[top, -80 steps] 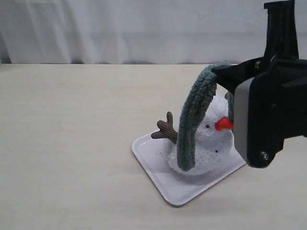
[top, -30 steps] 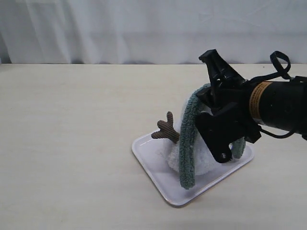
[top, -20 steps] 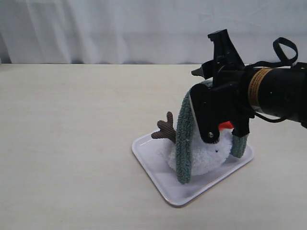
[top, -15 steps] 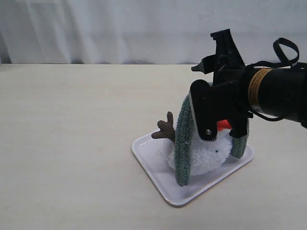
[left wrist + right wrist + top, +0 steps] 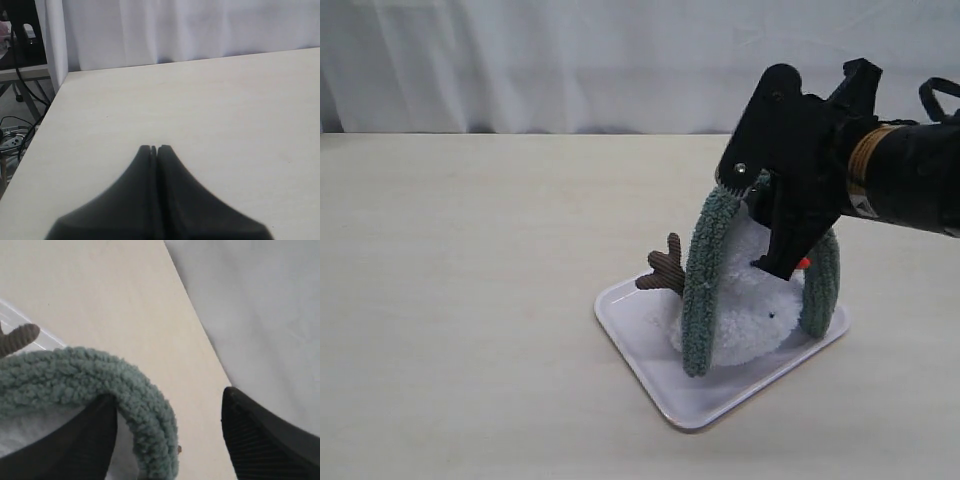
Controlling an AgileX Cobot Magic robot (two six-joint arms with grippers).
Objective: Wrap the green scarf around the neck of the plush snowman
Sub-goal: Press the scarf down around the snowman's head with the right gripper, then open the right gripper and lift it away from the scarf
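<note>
Right pincer (image 5: 755, 222) is spread wide just above the snowman (image 5: 745, 310), gripping nothing. One finger sits right against the scarf (image 5: 705, 270); can't tell if it actually touches.

Left pincer (image 5: 156, 150) is closed and empty over bare worktop (image 5: 470, 300), well away from the snowman.

The scarf arches over the top of the snowman's head. One end hangs down past the twig arm (image 5: 665, 270) onto the tray (image 5: 630, 330); the other hangs on the nose side.

Step, I'd say: drape done, wrap not. It rides on the head, not the neck, and the ends aren't crossed.

Next move probably calls for regripping one hanging end low beside the snowman, pulling the arch down to the neck and bringing that end across the front. Go gently, since the snowman looks light and could tip off the tray.
</note>
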